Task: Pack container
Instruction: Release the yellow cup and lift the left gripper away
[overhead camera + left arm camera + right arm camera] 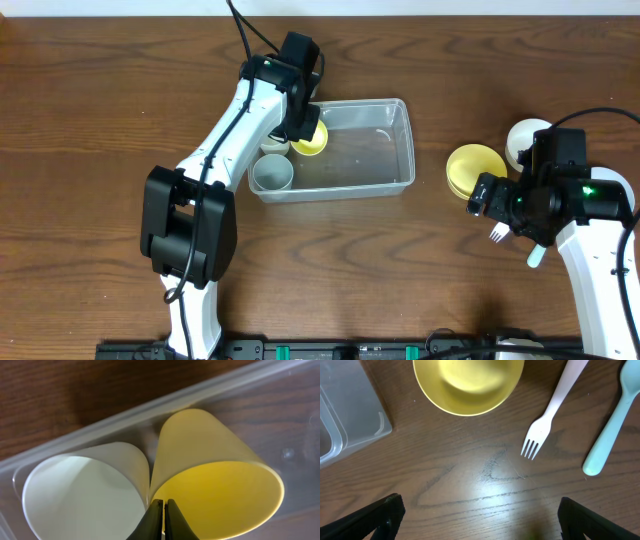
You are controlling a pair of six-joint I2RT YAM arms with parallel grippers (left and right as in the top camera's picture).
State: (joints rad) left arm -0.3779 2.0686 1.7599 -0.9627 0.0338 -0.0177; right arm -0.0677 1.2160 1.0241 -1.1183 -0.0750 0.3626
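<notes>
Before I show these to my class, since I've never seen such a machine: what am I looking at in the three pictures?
The top picture looks down on a wooden table with two white-and-black robot arms. The other two come from cameras on each arm's wrist.

The left gripper reaches into the clear plastic container, its fingers closed together between a yellow cup and a pale cup standing upright. Whether it pinches a rim, I can't tell.

The right gripper is open and holds nothing. Below it lie a yellow bowl, a pale pink fork and a light blue spoon. From overhead, a white bowl sits beside the yellow one.
</notes>
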